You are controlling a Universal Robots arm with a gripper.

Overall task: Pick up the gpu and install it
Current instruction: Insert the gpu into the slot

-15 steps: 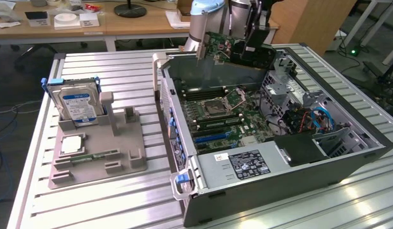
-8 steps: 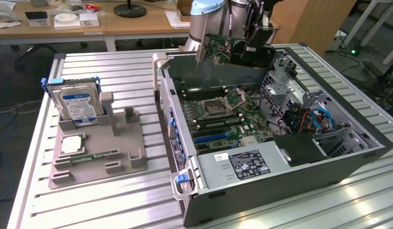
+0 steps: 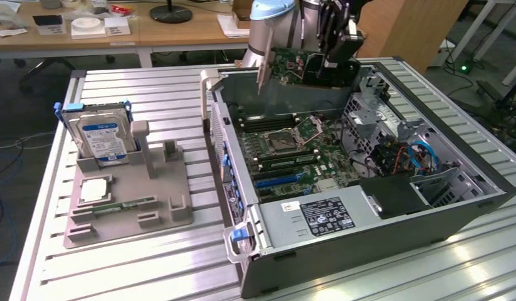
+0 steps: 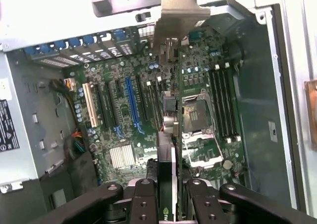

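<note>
- Now: claw (image 3: pixel 329 63) part-closed, clamped on gpu (image 3: pixel 284 61), upright above open pc case (image 3: pixel 342 263), 12 o'clock end in exterior view.
- Judged light, stiff, fragile; grip across cooler and board back.

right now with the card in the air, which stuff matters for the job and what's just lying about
In the job: gpu, claw gripping it, open computer case, motherboard.
Lying about: hard drive, RAM strip, grey holder they sit in.
</note>
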